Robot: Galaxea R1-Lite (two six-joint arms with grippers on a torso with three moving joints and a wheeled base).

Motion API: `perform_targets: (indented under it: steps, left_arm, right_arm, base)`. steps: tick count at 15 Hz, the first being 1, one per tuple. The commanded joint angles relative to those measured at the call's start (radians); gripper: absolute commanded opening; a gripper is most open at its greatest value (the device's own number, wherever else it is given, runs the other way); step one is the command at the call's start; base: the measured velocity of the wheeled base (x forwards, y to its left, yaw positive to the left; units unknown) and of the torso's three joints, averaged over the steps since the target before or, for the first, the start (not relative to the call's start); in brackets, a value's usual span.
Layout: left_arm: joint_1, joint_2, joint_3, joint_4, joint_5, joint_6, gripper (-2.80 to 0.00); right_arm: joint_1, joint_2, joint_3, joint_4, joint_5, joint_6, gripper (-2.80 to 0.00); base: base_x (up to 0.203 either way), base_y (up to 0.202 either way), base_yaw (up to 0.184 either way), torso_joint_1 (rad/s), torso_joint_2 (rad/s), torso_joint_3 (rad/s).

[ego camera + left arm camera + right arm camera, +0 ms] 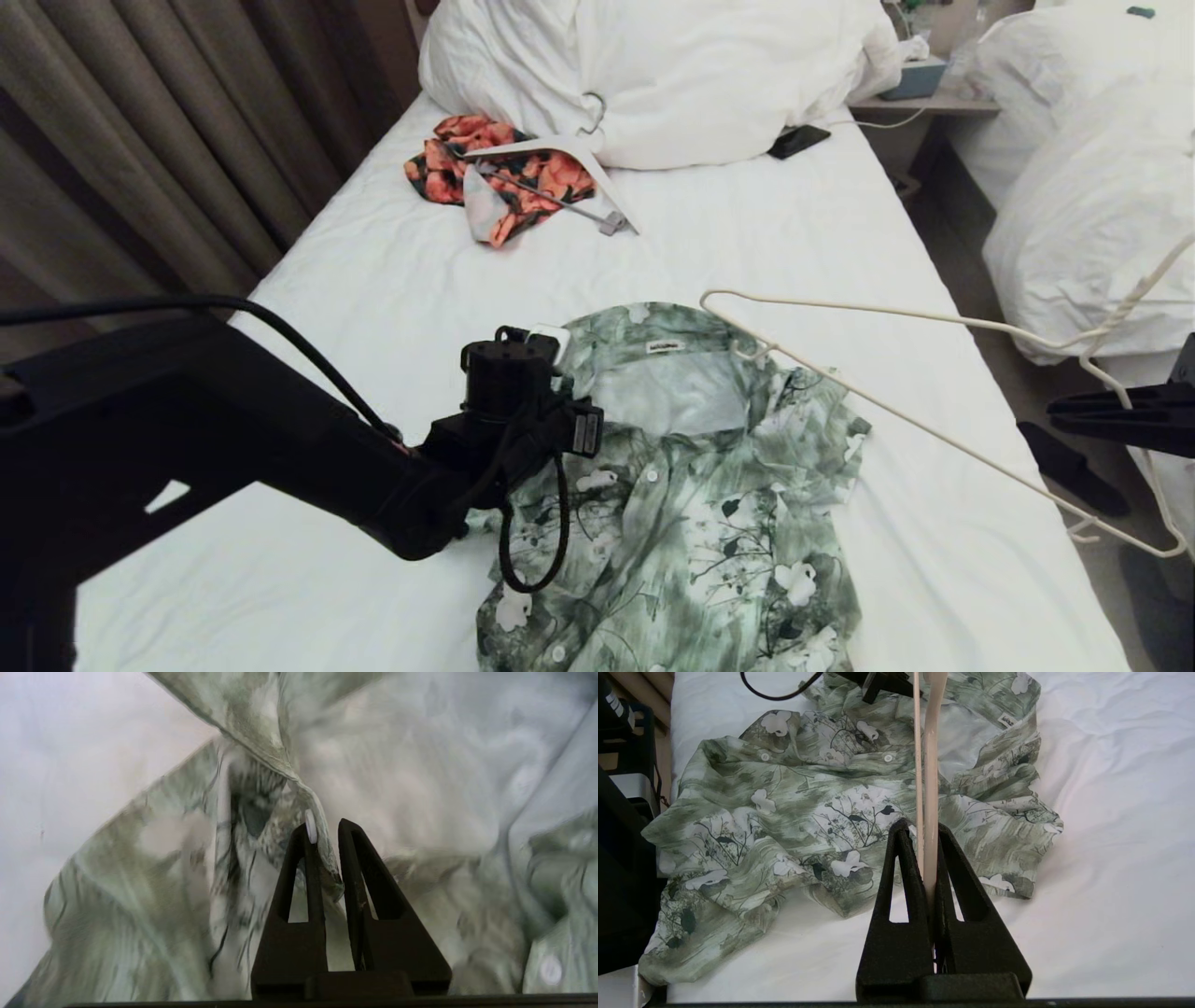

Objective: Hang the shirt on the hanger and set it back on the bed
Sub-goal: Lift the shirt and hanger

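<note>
The green leafy shirt [709, 485] lies front up on the bed's white sheet [747, 233], collar toward the pillows. My left gripper [327, 828] is over the shirt's left front, by the collar, shut on the buttoned front edge; the fabric [140, 868] rises in a ridge to the fingers. In the head view that gripper [523, 392] is mostly hidden under its wrist. My right gripper [1064, 409], past the bed's right side, is shut on the cream hanger [887, 311] near its hook. One hanger end hangs above the collar. The right gripper [923, 828] and hanger [930, 765] show above the shirt [808, 802].
An orange-and-black garment [509, 168] with a white clip hanger [560, 149] lies near the big pillows [672, 65]. A dark phone [798, 140] rests beside them. A second bed [1092, 187] and nightstand [924, 103] stand to the right, curtains [140, 140] to the left.
</note>
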Motion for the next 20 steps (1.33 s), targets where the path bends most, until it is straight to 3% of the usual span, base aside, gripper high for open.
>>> perform_targets:
  steps: [1, 7, 13, 18, 20]
  left_arm:
    - [-0.004, 0.040, -0.010, -0.050, 0.004, 0.004, -2.80]
    - [-0.007, 0.098, -0.017, -0.091, 0.022, 0.015, -2.80]
    - [0.004, 0.173, -0.042, -0.230, 0.079, 0.119, -2.80]
    - [0.004, 0.177, -0.036, -0.258, 0.112, 0.124, -2.80]
    - [0.002, 0.181, -0.002, -0.340, 0.117, 0.165, -2.80]
  right_arm:
    - [0.000, -0.002, 0.000, 0.002, 0.007, -0.007, -2.80]
    - [-0.002, 0.002, 0.001, 0.000, 0.006, -0.007, -2.80]
    - [0.000, 0.003, 0.000, -0.001, 0.006, -0.007, -2.80]
    - [0.000, 0.003, -0.008, -0.001, 0.005, -0.007, -2.80]
    - [0.001, 0.002, -0.008, -0.001, 0.004, -0.007, -2.80]
  base:
    - [0.000, 0.000, 0.000, 0.000, 0.00, 0.000]
    - [0.000, 0.000, 0.000, 0.000, 0.00, 0.000]
    - [0.000, 0.000, 0.000, 0.000, 0.00, 0.000]
    - [0.000, 0.000, 0.000, 0.000, 0.00, 0.000]
    - [0.000, 0.000, 0.000, 0.000, 0.00, 0.000]
